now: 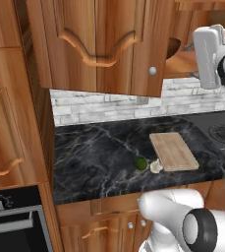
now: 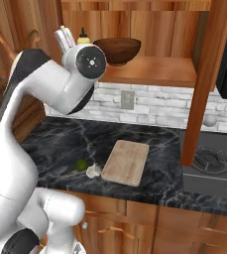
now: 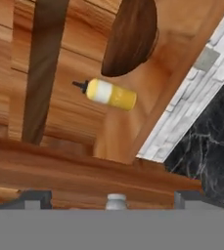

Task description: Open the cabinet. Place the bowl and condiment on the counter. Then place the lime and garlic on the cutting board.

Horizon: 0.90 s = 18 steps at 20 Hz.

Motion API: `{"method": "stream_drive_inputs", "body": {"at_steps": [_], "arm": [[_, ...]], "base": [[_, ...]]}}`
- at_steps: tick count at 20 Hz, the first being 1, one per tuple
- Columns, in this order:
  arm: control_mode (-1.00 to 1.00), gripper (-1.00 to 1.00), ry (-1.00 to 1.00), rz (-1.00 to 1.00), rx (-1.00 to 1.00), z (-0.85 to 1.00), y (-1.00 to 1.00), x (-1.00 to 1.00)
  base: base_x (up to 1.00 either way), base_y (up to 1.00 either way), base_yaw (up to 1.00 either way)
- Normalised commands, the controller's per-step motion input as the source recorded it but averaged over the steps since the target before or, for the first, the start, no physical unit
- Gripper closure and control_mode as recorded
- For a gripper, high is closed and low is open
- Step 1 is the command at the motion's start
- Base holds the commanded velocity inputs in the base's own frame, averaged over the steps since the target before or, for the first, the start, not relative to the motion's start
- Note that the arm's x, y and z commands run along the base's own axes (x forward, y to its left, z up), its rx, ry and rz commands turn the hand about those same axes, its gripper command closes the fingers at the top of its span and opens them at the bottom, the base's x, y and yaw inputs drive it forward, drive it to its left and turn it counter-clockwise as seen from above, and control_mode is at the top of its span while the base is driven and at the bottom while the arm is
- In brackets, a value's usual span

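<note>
My claw (image 3: 112, 197) gapes wide and empty before the open cabinet (image 2: 154, 69). On its shelf the condiment (image 3: 108, 93) stands beside the bowl (image 2: 117, 49). Below, lime (image 2: 81, 164) and garlic (image 2: 93, 171) lie at the surface's (image 2: 60, 144) front edge, the garlic just beside the cutting board (image 2: 126, 161).

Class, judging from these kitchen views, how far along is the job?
Done: the cabinet door is open. In hand: nothing; the gripper is open, facing the shelf. Left: the bowl and condiment bottle sit on the shelf; the lime and garlic lie beside the cutting board.
</note>
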Motion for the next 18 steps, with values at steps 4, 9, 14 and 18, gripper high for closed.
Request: {"method": "stream_drive_inputs", "body": {"at_steps": [4,9,14,18], "arm": [[-1.0,-1.0,0.25,0.55,0.37,-0.3,0.01,0.71],[-1.0,-1.0,0.24,0.56,0.18,-0.04,0.44,0.84],[-1.0,-1.0,0.12,0.66,0.03,-0.02,0.85,-0.06],[-1.0,-1.0,0.0,0.48,0.0,0.0,0.94,-1.0]], "base": [[0.0,0.0,0.0],[0.0,0.0,0.0],[0.0,0.0,0.0],[0.0,0.0,0.0]]}}
